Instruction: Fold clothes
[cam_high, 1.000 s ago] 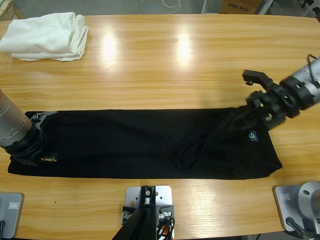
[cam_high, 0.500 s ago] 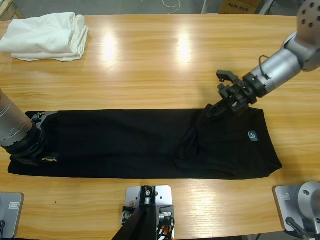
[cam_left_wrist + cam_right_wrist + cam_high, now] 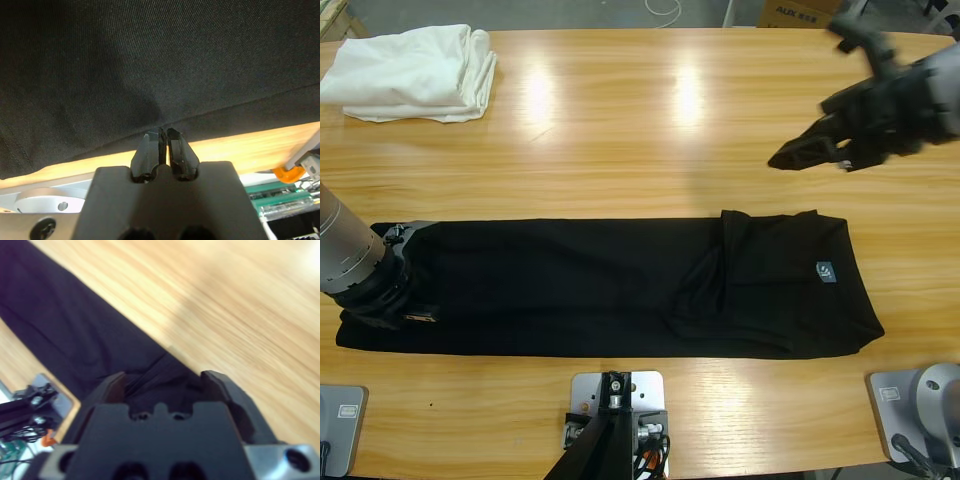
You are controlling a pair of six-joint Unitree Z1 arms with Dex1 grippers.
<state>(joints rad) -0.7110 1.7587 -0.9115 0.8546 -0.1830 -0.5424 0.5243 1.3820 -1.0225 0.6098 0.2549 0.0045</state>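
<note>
- Right tool (image 3: 800, 155): jaws spread, empty, raised above bare tabletop (image 3: 620, 130), clear of the cloth
- Left tool (image 3: 163, 150): jaws closed, apparently pinching the hem of the polo shirt (image 3: 610, 290), likely anchoring it
- Polo shirt: long folded strip across the middle of the table, awaiting crosswise folding

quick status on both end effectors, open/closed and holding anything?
Left end effector: shut at the edge of the black polo shirt; cannot tell if cloth is pinched.
Right end effector: open, empty, above the table.
</note>
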